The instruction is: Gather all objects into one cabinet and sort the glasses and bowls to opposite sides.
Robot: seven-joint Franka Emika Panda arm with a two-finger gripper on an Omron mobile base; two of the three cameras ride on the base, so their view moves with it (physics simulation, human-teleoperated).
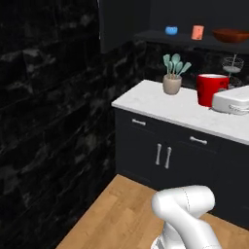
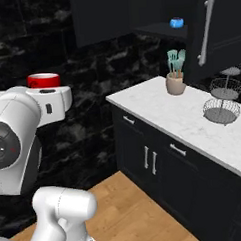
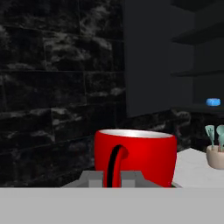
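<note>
Your gripper [image 3: 114, 177] carries the red cup [image 3: 136, 154]: in the hand view the cup sits right above the fingertips, with its own red handle [image 3: 114, 164] curving up across its front wall. In the left base view the same cup rises just behind the white hand body, over the white counter [image 1: 160, 102]. In the right base view you see only its rim and upper wall, poking up behind the hand at the left.

Count what sits on the cabinet shelf [image 1: 160, 35] in the left base view: one blue cup [image 1: 171, 30], one orange mug [image 1: 197, 32] and one reddish-brown bowl [image 1: 231, 35], in that order from left to right, each apart from the next. That makes one red cup in hand and three pieces on the shelf. One beige crock [image 1: 172, 83] of teal utensils stands on the counter below.

The bowl is cut off by the right edge of the left base view. In the right base view the cabinet door [image 2: 215, 32] with its silver bar handle [image 2: 206, 28] hangs open and covers most of the shelf, leaving just the blue cup showing. A wire basket stand [image 2: 222, 107] stands on the counter near it. You cannot see the fingertips themselves clearly.
</note>
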